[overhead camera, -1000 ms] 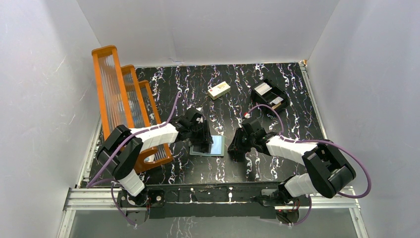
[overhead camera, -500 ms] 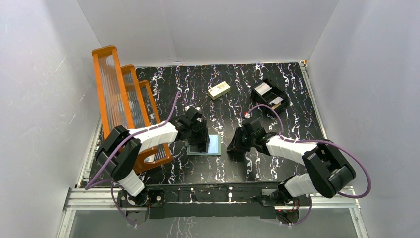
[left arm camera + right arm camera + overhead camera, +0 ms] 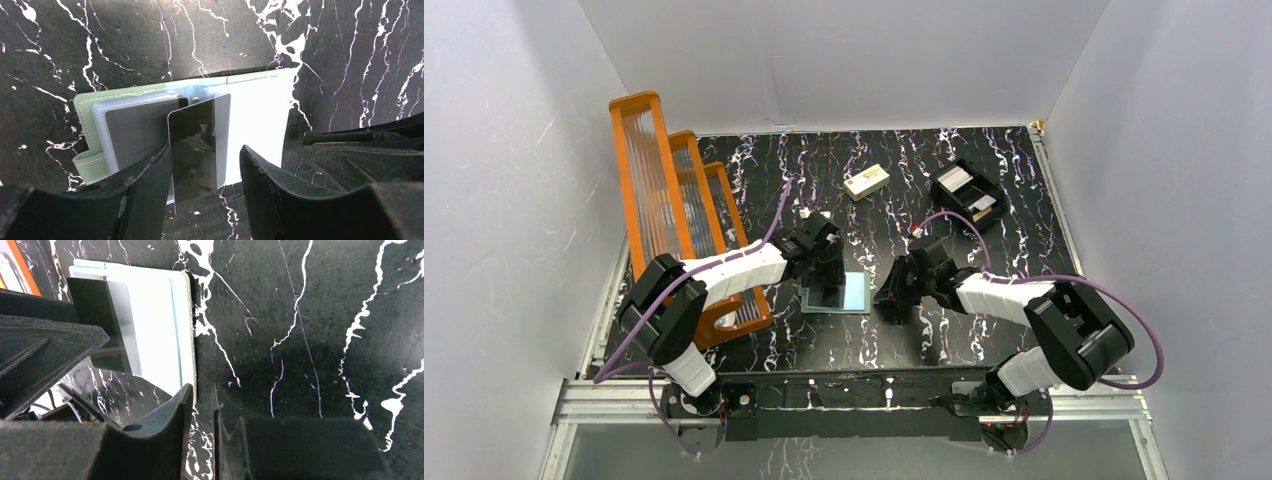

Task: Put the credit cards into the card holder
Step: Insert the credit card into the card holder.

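Hovering low over the open card holder (image 3: pixel 260 115), my left gripper (image 3: pixel 826 283) has a dark, glossy credit card (image 3: pixel 200 135) between its jaws, the card's far end leaning on the clear sleeves. The card touches one finger, with a sliver of gap at the other, so I cannot tell if it is gripped. The holder lies flat on the black marbled table (image 3: pixel 350 50). My right gripper (image 3: pixel 200 396) sits at its right edge, jaws a narrow slit apart; whether they pinch the cover I cannot tell.
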Action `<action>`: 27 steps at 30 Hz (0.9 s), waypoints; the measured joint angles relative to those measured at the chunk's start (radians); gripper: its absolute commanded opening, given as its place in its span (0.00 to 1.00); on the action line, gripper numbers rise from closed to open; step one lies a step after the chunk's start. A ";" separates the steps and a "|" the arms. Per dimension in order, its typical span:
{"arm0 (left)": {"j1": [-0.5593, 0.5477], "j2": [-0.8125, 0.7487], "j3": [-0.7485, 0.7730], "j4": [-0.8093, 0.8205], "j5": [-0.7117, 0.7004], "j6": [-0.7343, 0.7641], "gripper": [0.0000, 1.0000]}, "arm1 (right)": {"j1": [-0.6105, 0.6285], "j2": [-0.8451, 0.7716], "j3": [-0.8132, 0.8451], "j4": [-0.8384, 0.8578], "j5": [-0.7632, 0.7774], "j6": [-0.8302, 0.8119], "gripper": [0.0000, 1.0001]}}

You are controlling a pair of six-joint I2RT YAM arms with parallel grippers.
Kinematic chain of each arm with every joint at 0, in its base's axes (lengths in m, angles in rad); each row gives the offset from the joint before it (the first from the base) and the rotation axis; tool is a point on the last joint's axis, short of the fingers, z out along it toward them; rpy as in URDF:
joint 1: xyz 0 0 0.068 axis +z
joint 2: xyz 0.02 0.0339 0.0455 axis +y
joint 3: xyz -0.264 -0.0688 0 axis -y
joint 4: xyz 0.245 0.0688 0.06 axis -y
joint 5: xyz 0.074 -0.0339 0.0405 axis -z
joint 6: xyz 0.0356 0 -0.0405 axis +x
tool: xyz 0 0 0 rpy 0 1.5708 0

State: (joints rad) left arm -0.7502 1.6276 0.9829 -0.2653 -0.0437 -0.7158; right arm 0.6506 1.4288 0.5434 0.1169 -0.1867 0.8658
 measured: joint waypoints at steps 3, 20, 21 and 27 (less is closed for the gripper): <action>-0.002 0.000 0.002 -0.007 -0.006 0.005 0.47 | 0.001 0.005 0.001 0.011 0.000 0.002 0.27; -0.026 0.030 0.003 -0.017 0.011 -0.052 0.40 | 0.024 0.061 0.002 0.080 -0.011 0.055 0.18; -0.026 0.034 0.003 -0.011 0.016 -0.061 0.39 | 0.025 0.062 0.002 0.087 -0.011 0.060 0.18; -0.028 0.048 0.003 0.035 0.051 -0.115 0.36 | 0.028 0.063 -0.021 0.127 -0.010 0.092 0.14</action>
State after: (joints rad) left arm -0.7784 1.6756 0.9855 -0.2302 0.0074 -0.8310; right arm 0.6785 1.4914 0.5224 0.2436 -0.1970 0.9577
